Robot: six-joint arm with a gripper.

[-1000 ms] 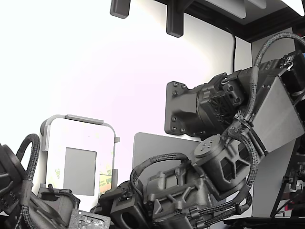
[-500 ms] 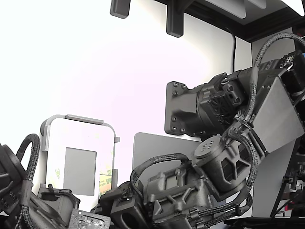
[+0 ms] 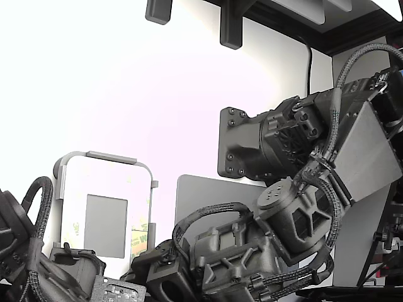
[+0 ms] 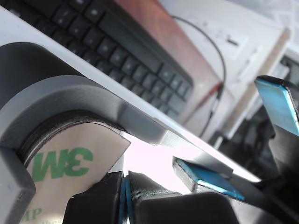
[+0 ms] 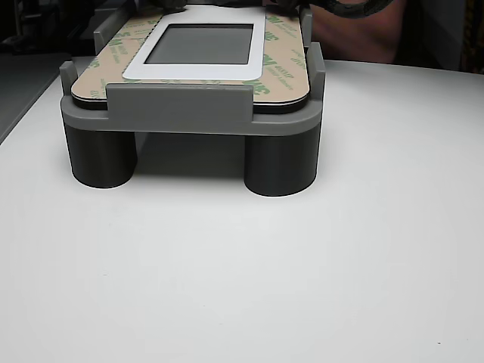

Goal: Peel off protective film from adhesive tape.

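Note:
The protective film [image 4: 60,172] is a pale yellowish liner with a green logo, lying inside the rounded corner of the grey fixture [image 4: 70,93]. Its edge runs down into my gripper [image 4: 125,181], whose two dark fingers are pressed together with blue pads touching. In the exterior view the film [image 3: 141,236] runs along the white plate's [image 3: 107,179] right edge, and my fingertips are hidden behind the arm [image 3: 214,264]. The other view shows film [image 5: 283,57] bordering the plate. The adhesive tape is hidden under the film.
Two more blue-padded fingers [image 4: 208,179] [image 4: 280,100] stand apart beside my gripper. A black keyboard [image 4: 121,51] and a cable lie beyond the fixture. A grey patch [image 3: 106,225] sits on the plate. A second arm [image 3: 38,264] is at the exterior view's lower left.

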